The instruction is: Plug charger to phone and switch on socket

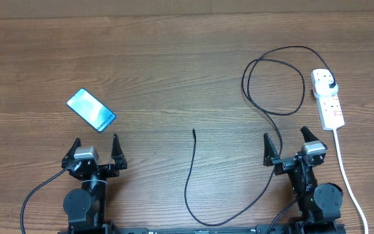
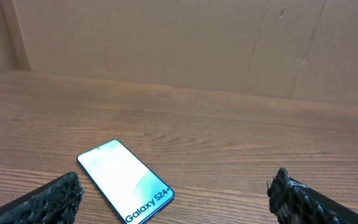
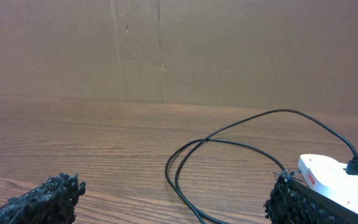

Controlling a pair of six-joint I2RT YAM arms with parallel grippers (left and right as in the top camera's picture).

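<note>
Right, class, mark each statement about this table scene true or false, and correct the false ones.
1. The phone lies screen up on the table. True.
2. The charger has its tip plugged into the phone. False: the tip lies on bare table, apart from the phone.
3. The charger's black plug sits in the socket. True.
4. The left gripper grips the phone. False: it is open and empty.
5. The right gripper is open. True.
</note>
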